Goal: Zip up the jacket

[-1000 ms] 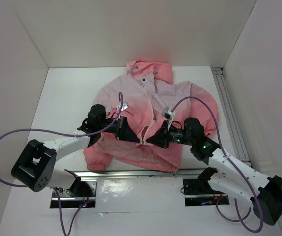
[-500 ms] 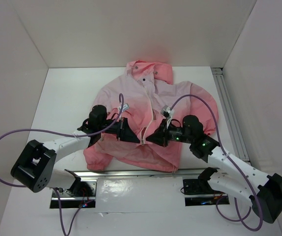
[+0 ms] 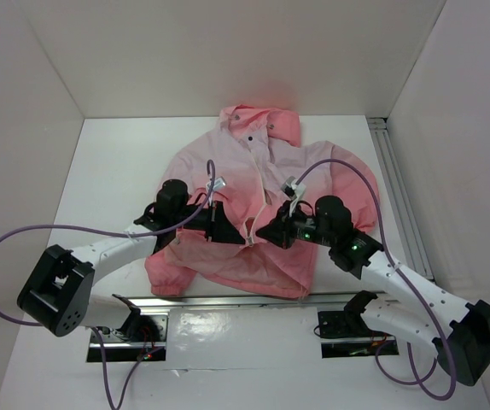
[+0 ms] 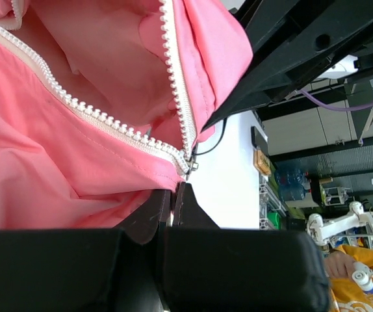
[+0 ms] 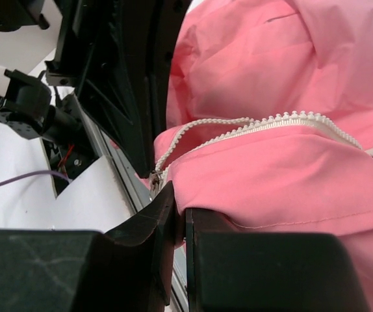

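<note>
The pink jacket [image 3: 245, 166] lies flat on the white table, hood at the far side, front open down the middle. My left gripper [image 3: 242, 239] and right gripper [image 3: 264, 235] meet tip to tip at the lower end of the zipper. In the left wrist view my left gripper [image 4: 173, 195] is shut on the jacket [image 4: 56, 175] just below the white zipper teeth [image 4: 173, 84] and the small metal slider [image 4: 190, 166]. In the right wrist view my right gripper [image 5: 181, 208] is shut on the jacket's other edge [image 5: 284, 175], next to the slider [image 5: 155, 177].
An aluminium rail [image 3: 403, 205] runs along the table's right side and another [image 3: 228, 301] along the near edge by the arm bases. White walls close in the back and both sides. Purple cables [image 3: 57, 229] loop over both arms.
Both grippers are still holding the two zipper edges. The right arm has shifted slightly toward the far side.
</note>
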Available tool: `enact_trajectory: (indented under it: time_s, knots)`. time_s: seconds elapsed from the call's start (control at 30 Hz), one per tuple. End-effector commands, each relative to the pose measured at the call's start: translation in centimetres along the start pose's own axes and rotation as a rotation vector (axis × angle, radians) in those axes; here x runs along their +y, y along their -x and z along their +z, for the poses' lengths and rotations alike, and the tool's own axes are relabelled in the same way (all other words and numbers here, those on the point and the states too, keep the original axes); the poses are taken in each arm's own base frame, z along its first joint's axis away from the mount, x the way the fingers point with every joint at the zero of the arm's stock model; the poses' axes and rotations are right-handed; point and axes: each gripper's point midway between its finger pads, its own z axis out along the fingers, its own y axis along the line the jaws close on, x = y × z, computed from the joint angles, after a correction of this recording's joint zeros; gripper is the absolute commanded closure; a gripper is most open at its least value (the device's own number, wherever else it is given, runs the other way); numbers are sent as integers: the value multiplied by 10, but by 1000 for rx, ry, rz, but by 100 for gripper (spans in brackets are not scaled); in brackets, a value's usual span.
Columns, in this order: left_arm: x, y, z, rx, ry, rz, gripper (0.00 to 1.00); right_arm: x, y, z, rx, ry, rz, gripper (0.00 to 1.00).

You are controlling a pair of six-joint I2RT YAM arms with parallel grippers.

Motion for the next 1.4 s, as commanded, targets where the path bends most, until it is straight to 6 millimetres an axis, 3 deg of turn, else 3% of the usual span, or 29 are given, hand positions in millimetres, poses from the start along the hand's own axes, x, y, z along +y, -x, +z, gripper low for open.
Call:
enact_trajectory:
  time_s: [0.0, 0.27, 0.47, 0.73, 0.93, 1.23, 1.37]
  knots:
    - [-12, -10, -3, 53, -41, 25, 100, -6, 54, -1, -158, -78, -43, 100]
    - [-6, -21, 4, 90, -33, -3, 100, 1, 69, -6, -235, -58, -16, 100]
    - [-3, -25, 13, 116, -2, 11, 100, -1, 69, -10, -247, -77, -5, 100]
    - [4, -27, 12, 126, 42, 9, 100, -8, 52, -15, -232, -113, 47, 100]
    - [-3, -19, 12, 110, 31, 26, 100, -8, 46, -20, -235, -124, 83, 100]
    - [-1, -32, 16, 151, 26, -26, 100, -22, 27, -22, -169, -217, 167, 100]
    - [12, -44, 18, 203, 81, -116, 100, -27, 17, -25, -130, -262, 236, 100]
